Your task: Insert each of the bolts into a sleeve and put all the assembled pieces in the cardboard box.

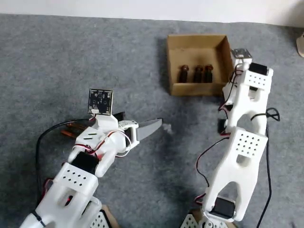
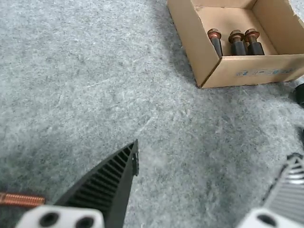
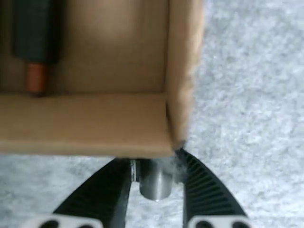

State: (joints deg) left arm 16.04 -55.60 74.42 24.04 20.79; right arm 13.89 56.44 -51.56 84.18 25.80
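Grey tabletop [image 1: 71, 57]: a metal cylinder [image 3: 154, 183] between the closing right fingers [image 3: 204, 187] may be dislodged by the cardboard box [image 3: 95, 123] wall at their tips; left fingers [image 2: 111, 178] spread, empty.

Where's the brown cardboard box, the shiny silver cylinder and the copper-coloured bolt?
Brown cardboard box [image 1: 197, 89]: high view, its front wall.
Shiny silver metal cylinder [image 3: 154, 183]: right wrist view, its rounded side.
Copper-coloured threaded bolt [image 2: 19, 199]: left wrist view, its shank.

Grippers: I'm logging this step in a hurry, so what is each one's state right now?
Left gripper: open, holding nothing.
Right gripper: closing on a small metal cylinder.
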